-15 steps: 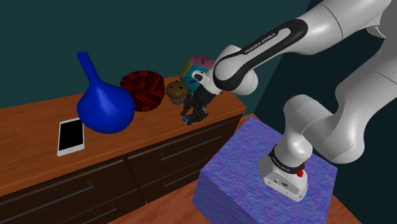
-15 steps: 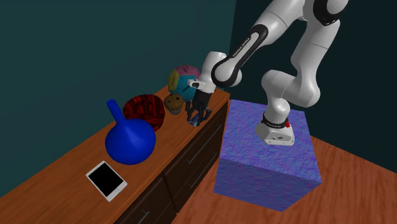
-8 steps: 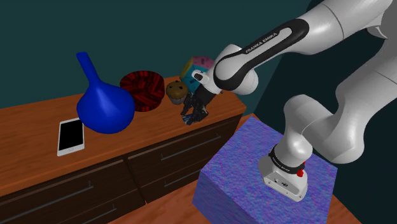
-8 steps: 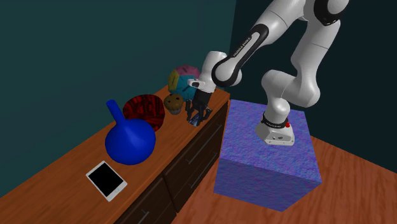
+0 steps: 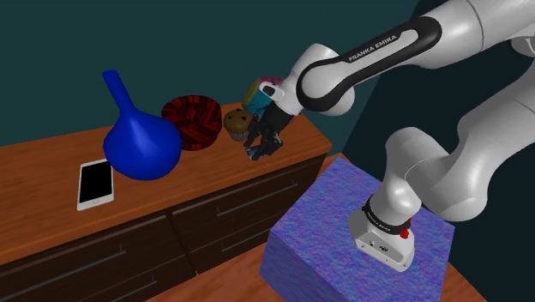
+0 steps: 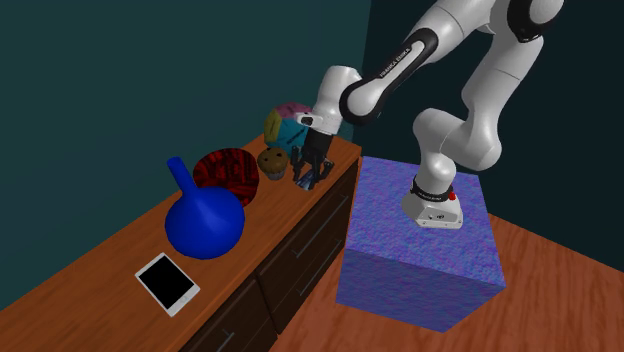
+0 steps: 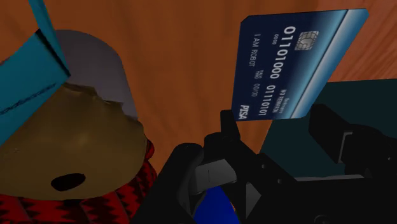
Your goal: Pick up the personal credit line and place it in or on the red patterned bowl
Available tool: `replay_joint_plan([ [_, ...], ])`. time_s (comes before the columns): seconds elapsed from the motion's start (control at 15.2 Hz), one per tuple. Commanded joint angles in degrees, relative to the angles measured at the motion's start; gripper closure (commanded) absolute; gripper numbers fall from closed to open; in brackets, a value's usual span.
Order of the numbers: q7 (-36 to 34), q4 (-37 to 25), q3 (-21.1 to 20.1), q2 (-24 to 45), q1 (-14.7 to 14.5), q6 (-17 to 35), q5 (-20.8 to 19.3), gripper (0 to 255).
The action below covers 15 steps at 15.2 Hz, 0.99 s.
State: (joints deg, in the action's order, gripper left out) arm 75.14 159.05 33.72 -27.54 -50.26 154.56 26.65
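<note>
Rising since a moment ago, the fingers [image 7: 229, 130] are clasping the blue credit card [image 7: 296, 63] and holding it just above the tabletop [image 5: 51, 167], beside the muffin [image 5: 237, 124], apart from the red patterned bowl [image 5: 193, 120].

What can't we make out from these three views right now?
- Credit card: shoulder and second exterior views, mostly behind the gripper, too small to read.
- Red patterned bowl: wrist view, mostly covered by the muffin, cut by the edge.
- Multicoloured object: shoulder view, arm hides most.
</note>
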Motion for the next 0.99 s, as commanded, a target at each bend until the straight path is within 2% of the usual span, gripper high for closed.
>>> replay_joint_plan([
  [0.0, -1.94, -0.44, -1.62, -1.21, 1.82, -1.76, -1.71, 255],
  [0.4, -6.4, -2.36, -5.13, -4.25, 5.5, -6.77, -5.26, 255],
  [0.92, -10.98, -5.79, -8.32, -7.46, 8.47, -13.29, -8.37, 255],
])
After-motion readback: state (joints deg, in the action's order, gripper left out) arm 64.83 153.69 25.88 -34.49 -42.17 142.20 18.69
